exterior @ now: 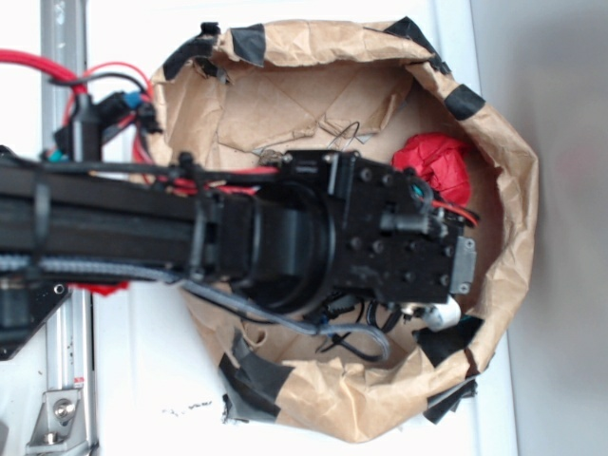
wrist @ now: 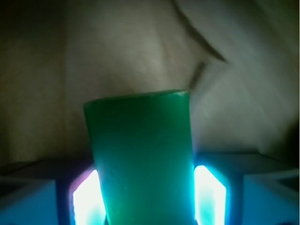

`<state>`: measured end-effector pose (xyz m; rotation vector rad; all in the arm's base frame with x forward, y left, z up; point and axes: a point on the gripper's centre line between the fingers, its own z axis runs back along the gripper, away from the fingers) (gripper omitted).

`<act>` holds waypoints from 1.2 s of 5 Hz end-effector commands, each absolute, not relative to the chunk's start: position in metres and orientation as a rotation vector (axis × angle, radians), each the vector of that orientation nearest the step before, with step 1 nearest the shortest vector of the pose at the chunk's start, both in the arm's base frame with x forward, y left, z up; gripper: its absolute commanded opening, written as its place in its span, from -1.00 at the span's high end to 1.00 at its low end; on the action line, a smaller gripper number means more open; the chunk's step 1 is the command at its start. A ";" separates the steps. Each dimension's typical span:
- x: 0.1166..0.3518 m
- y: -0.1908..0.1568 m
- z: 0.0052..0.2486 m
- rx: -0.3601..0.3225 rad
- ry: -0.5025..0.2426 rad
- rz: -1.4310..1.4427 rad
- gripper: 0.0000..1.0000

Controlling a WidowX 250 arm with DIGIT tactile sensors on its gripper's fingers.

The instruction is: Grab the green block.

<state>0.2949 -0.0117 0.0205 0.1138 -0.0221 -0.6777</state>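
The black gripper [exterior: 454,266] sat inside the taped brown paper bag [exterior: 513,190], clamped w/ both glowing pads [wrist: 210,194] touching the flat smooth green block [wrist: 140,159]. Grab looked done; prob. only lifting out was left.

A crumpled brown paper bag [exterior: 380,399] stood upright on the white table [exterior: 142,370], its mouth rolled open and its rim patched with strips of black tape [exterior: 249,378]. The black robot arm [exterior: 142,223] reached in from the left edge and filled most of the opening, with red cables [exterior: 38,65] and black wiring running along it. Its pincer [exterior: 454,285] sat deep inside the bag, and its jaws were closed on the green block. A red wrinkly lump [exterior: 437,163] rested against the bag's inner wall, just beside the arm's head. A metal rail [exterior: 65,28] ran along the left edge.
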 end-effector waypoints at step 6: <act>0.264 0.016 0.180 0.110 -0.149 0.342 1.00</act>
